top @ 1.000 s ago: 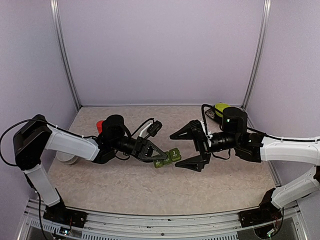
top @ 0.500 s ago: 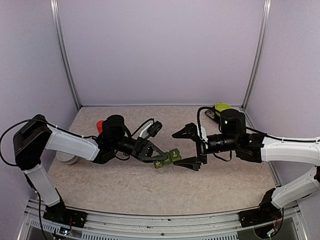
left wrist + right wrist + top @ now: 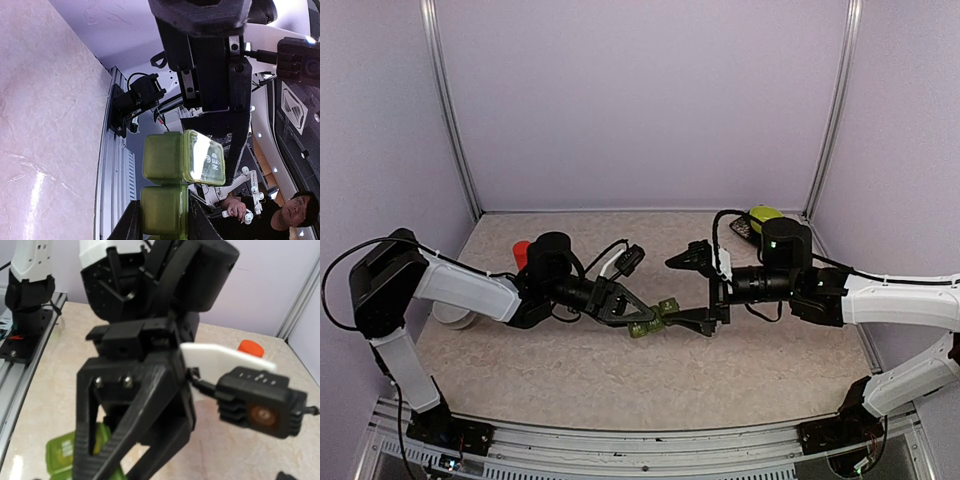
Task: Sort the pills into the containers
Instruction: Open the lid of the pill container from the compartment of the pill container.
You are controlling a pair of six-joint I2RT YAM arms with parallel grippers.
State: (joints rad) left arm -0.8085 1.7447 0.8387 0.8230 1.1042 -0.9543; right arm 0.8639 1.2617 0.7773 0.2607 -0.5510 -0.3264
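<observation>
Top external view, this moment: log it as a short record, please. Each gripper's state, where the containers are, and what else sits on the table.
left gripper: shut on the containers, mid-table
right gripper: open, facing the left gripper, lower finger close to the strip's free end
containers: green strip, one end clamped
yellow-green bowl: back right corner
red cap: back left, behind left arm
white round item: left side, partly hidden

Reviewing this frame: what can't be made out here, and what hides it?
- Pills: none discernible in any view.
- Containers, left wrist: cut off by bottom edge.
- Containers, right wrist: mostly hidden behind left end effector.
- Compartment contents, top view: too small to tell.
</observation>
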